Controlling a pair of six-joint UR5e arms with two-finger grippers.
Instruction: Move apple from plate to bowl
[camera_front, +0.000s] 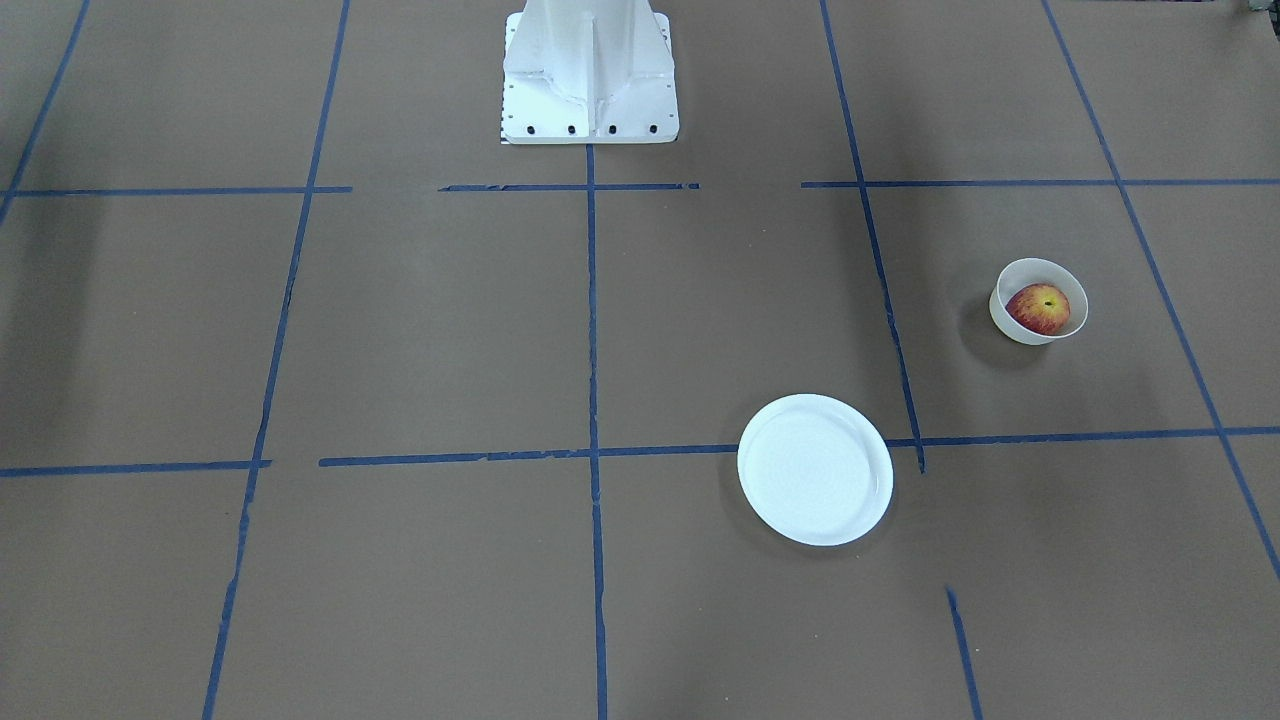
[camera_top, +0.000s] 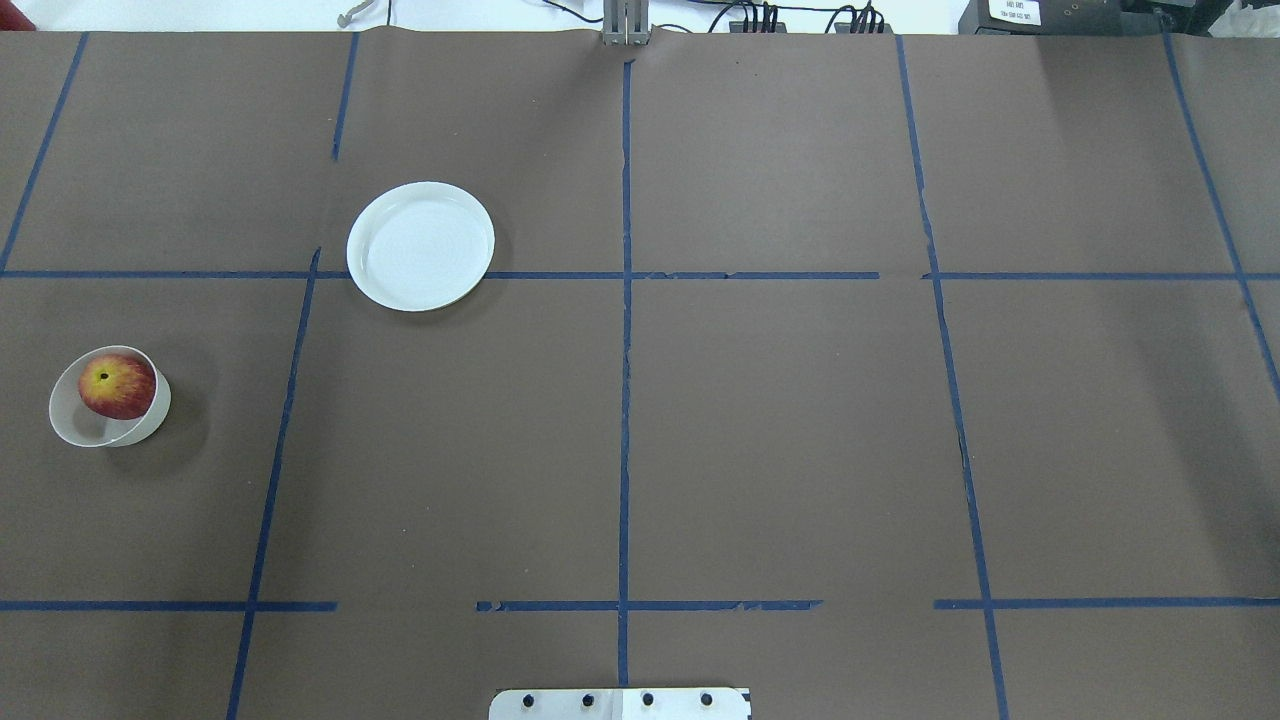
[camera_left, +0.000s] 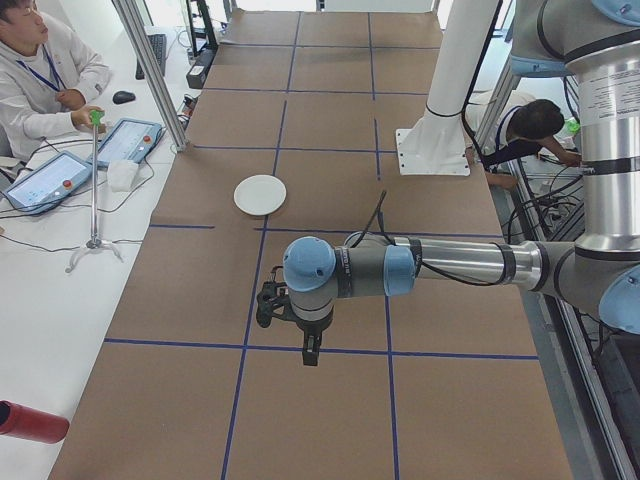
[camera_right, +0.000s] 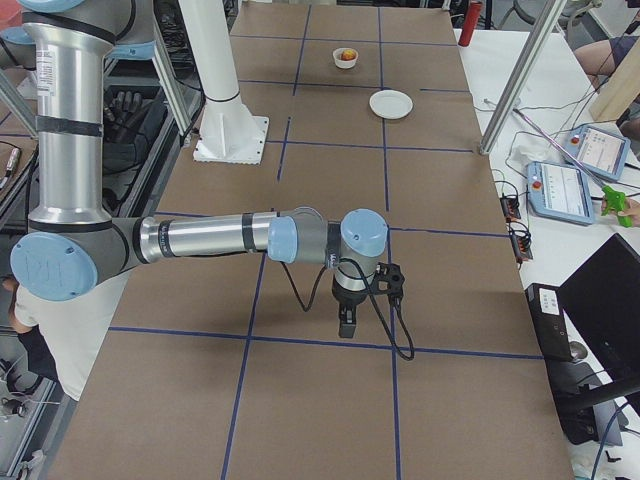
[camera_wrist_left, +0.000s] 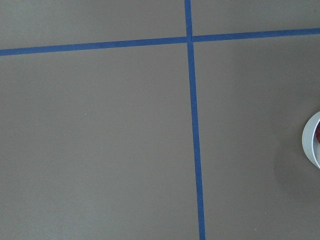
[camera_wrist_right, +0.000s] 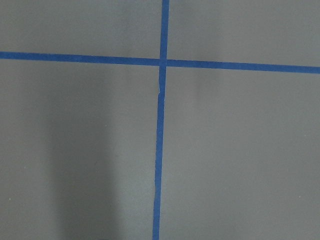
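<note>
The red apple (camera_front: 1038, 308) with a yellow patch lies inside the small cream-white bowl (camera_front: 1012, 322) on the robot's left side of the table. It also shows in the overhead view (camera_top: 117, 386). The white plate (camera_top: 420, 245) is bare and stands apart from the bowl, nearer the table's middle. The bowl's rim (camera_wrist_left: 311, 140) shows at the right edge of the left wrist view. My left gripper (camera_left: 310, 350) hangs above the table, pointing down; I cannot tell whether it is open or shut. My right gripper (camera_right: 345, 325) hangs likewise, far from the bowl; its state cannot be told either.
The brown paper-covered table carries a grid of blue tape lines. The robot's white base (camera_front: 590, 75) stands at the middle of the robot's side. Operators sit at a side table with tablets (camera_left: 45, 175). A metal post (camera_left: 150, 70) stands at the table's edge.
</note>
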